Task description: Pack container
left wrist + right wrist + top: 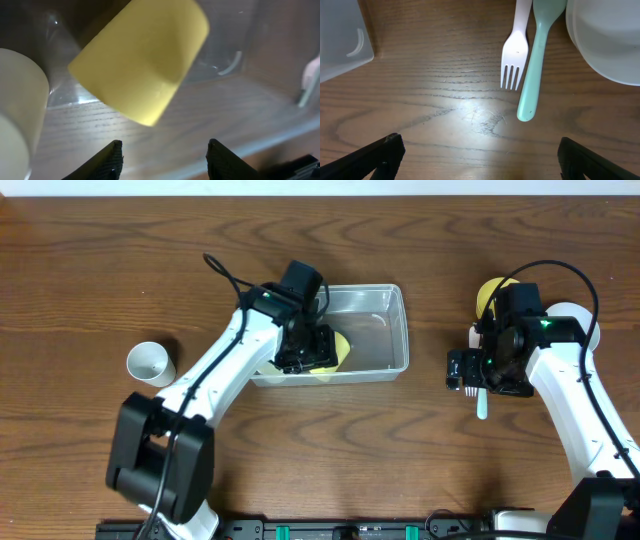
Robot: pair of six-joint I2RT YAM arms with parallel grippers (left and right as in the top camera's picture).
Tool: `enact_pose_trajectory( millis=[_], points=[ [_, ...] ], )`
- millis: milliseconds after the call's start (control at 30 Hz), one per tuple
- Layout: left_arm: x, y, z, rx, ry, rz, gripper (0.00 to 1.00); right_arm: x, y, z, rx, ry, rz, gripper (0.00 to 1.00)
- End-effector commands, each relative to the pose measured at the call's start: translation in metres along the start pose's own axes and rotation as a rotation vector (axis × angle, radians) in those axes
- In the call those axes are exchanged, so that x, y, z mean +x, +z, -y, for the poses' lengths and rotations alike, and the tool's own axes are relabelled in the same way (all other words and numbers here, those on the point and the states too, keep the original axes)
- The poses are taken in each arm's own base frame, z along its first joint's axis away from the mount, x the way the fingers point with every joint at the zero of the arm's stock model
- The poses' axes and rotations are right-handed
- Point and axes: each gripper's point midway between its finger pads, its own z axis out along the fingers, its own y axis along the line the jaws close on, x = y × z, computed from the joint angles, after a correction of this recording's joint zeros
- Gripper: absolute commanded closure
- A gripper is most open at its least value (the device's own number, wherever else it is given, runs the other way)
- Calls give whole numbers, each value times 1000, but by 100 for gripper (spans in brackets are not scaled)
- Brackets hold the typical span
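Observation:
The clear plastic container [385,330] stands at the table's centre. My left gripper [305,352] is open and reaches down into its left end. A yellow cup [338,350] lies on its side on the container floor just beyond the fingertips. In the left wrist view the yellow cup [142,60] is ahead of the open jaws [165,160], untouched, with a pale cup [17,115] at the left and the container wall [270,65] at the right. My right gripper [470,372] is open and empty over the table, above a white fork [516,55] and a teal utensil [535,65].
A white cup [150,363] stands at the left of the table. A yellow bowl [492,292] and a white bowl [583,320] sit at the right, behind the right arm. The right wrist view shows the white bowl [605,40] and a container corner [340,40].

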Motion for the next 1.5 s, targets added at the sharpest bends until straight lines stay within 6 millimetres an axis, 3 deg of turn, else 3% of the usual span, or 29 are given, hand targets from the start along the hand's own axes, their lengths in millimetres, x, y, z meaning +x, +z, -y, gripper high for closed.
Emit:
enact_pose_trajectory(
  millis=[0,733,1067,1467],
  points=[
    [1,10,-3,-2,-17,-26,45,-2,-1,1,-2,-3,0,1],
    [-30,13,13,63,31,90,43,-2,-1,1,-2,-3,-1,1],
    [-28,37,5,53,12,33,43,-1,-1,1,-2,-2,-4,1],
    [-42,34,35,198,71,75,43,-1,-1,1,-2,-2,-4,1]
  ],
)
